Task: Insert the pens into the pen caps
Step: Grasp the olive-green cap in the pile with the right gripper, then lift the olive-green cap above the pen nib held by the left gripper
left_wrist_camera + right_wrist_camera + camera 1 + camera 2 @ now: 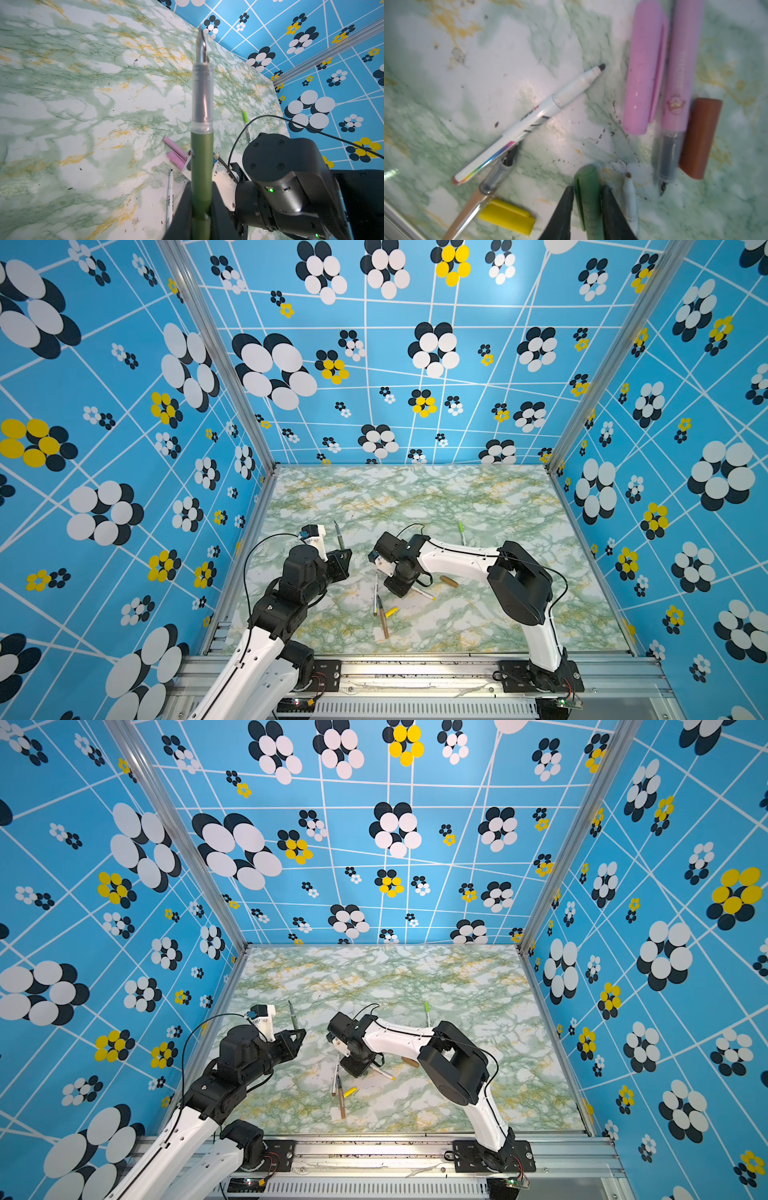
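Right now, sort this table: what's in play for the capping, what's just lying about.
In play: dark green fountain pen in left hand; dark green cap on the table between the right hand's closing fingers.
Lying about: pink fountain pen, pink cap, brown cap, yellow cap, white marker.

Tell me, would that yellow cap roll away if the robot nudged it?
Probably not: the yellow cap looks flat-sided with a clip ridge, which should stop rolling. It seems small rigid plastic, so likely light, and might skid on the glossy table.
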